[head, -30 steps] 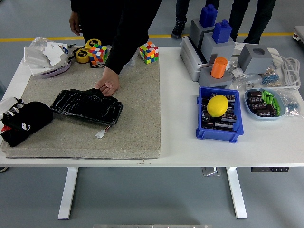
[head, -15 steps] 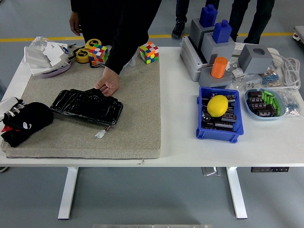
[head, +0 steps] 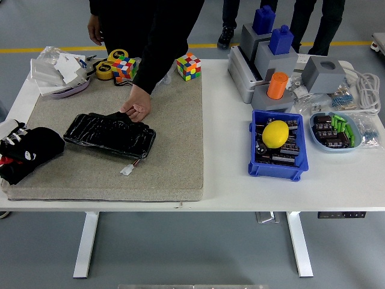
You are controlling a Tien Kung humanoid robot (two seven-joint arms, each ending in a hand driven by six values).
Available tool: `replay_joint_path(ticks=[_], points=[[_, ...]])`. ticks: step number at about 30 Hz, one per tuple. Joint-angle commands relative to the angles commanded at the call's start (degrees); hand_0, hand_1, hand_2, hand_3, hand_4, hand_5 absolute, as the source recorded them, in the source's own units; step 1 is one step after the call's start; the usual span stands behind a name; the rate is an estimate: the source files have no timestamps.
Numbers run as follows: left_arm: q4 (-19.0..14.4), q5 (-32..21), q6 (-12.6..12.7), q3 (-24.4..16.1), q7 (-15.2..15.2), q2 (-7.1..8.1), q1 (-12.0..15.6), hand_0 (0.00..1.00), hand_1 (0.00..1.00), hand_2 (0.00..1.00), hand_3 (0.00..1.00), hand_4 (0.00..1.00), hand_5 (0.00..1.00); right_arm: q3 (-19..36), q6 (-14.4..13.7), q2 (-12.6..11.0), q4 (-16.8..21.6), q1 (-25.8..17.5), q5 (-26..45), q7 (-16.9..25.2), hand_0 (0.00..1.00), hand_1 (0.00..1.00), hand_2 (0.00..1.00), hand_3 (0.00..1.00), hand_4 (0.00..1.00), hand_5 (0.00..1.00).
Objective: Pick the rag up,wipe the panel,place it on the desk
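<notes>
The left hand (head: 24, 153), grip unclear, lies left of the panel (head: 110, 135); a person's hand (head: 138, 109) touches the panel's far edge.

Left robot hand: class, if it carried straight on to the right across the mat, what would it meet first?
Probably the black panel on the mat, which a person's hand steadies at its far edge. The left robot hand lies at the mat's left end; its height is unclear.

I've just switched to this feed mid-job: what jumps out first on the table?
A person's hand presses on the far edge of the black panel lying on the grey mat at the table's left half. The robot's left hand is moving at the mat's left edge. At right, a yellow lemon sits in a blue bin.
</notes>
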Motion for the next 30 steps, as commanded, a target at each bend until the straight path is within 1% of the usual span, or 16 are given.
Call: replay_joint_path(ticks=[1, 6, 9, 13, 20, 30], points=[[0.01, -0.10, -0.07, -0.14, 0.12, 0.56, -0.29, 0.323, 0.381, 0.439, 0.578, 0.760, 0.014, -0.09, 0.00, 0.01, -0.03, 0.05, 0.06, 0.00, 0.727, 0.684, 0.683, 0.590, 0.998, 0.512], [-0.14, -0.23, -0.34, -0.81, 0.43, 2.24, -1.39, 0.318, 0.371, 0.437, 0.580, 0.751, 0.017, -0.25, 0.02, -0.02, -0.02, 0.16, 0.14, 0.02, 0.725, 0.685, 0.683, 0.589, 0.998, 0.511], [-0.20, -0.64, -0.57, -0.54, 0.63, 2.74, -2.39, 0.318, 0.371, 0.437, 0.580, 0.751, 0.017, -0.32, 0.06, 0.02, -0.01, 0.23, 0.17, 0.04, 0.725, 0.685, 0.683, 0.589, 0.998, 0.511], [0.45, -1.61, -0.54, -0.01, 0.69, 2.96, -4.24, 0.318, 0.372, 0.437, 0.582, 0.746, 0.018, -0.52, 0.10, 0.13, 0.03, 0.37, 0.25, 0.07, 0.726, 0.684, 0.683, 0.590, 0.998, 0.512], [1.24, -2.36, -0.59, 1.71, 1.09, 2.58, -7.66, 0.316, 0.368, 0.437, 0.582, 0.742, 0.020, -0.64, 0.07, 0.01, 0.06, 0.52, 0.35, 0.06, 0.727, 0.684, 0.683, 0.591, 0.998, 0.512], [3.26, -3.92, -0.77, 4.11, 1.71, 0.73, -10.79, 0.312, 0.365, 0.436, 0.583, 0.733, 0.024, -0.77, 0.14, -0.01, -0.07, 0.69, 0.56, 0.05, 0.727, 0.684, 0.683, 0.589, 0.998, 0.512]])
